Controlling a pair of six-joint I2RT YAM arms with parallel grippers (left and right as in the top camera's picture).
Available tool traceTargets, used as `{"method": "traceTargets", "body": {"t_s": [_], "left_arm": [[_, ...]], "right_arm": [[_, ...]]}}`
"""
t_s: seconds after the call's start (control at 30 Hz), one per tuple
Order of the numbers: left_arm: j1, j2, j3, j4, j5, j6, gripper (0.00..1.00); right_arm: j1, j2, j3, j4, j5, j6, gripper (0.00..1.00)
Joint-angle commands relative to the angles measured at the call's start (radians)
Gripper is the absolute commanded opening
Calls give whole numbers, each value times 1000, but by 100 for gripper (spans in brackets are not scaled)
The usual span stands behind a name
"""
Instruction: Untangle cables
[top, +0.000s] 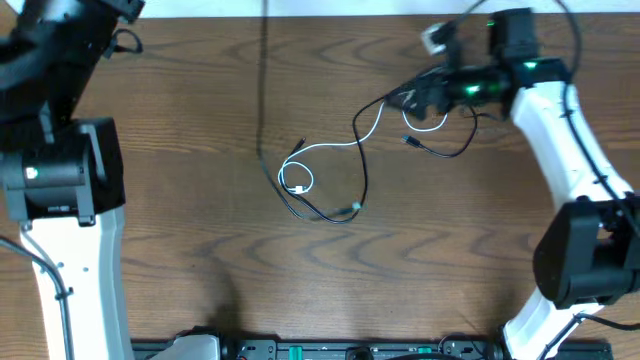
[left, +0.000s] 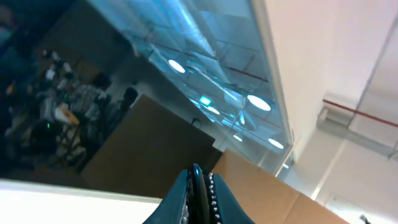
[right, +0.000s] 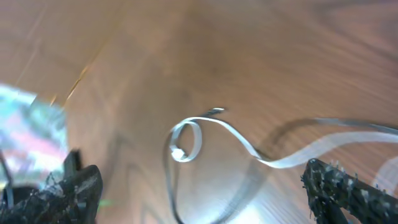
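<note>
1. Two cables lie on the wooden table (top: 200, 260), in the middle and a bit to the right, well away from its edges.
2. The white cable (top: 330, 148) curls into a small loop, and the black cable (top: 365, 170) crosses it.
3. The right gripper (right: 200, 177) is spread wide above the white cable and holds nothing.
4. The left gripper (left: 199, 196) is squeezed tight, holds nothing and points up at the ceiling.
5. Parts of both cables hide under the right arm (top: 560, 140) from above.
6. The right wrist view is blurry, so the black cable is hard to make out there.
</note>
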Motion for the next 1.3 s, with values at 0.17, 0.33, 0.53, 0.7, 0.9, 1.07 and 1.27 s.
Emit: {"method": "traceTargets", "body": {"t_s": [0.17, 0.33, 0.53, 0.7, 0.9, 1.07, 1.27], "left_arm": [[4, 6, 16, -18, 90, -28, 7], [4, 6, 16, -39, 216, -96, 7], [4, 6, 15, -134, 255, -95, 8], [4, 6, 15, -231, 257, -94, 8], [4, 7, 15, -322, 301, -76, 8], [8, 6, 15, -321, 367, -24, 8], [22, 13, 13, -612, 359, 393, 15]], "right_arm": [[192, 2, 7, 136, -88, -96, 97], [201, -14, 8, 649, -306, 203, 91], [255, -15, 8, 1176, -352, 591, 90], [302, -15, 8, 1305, -320, 693, 90], [343, -14, 8, 1294, -210, 692, 68], [338, -14, 8, 1088, -105, 695, 1], [194, -32, 8, 750, 13, 612, 1]]}}
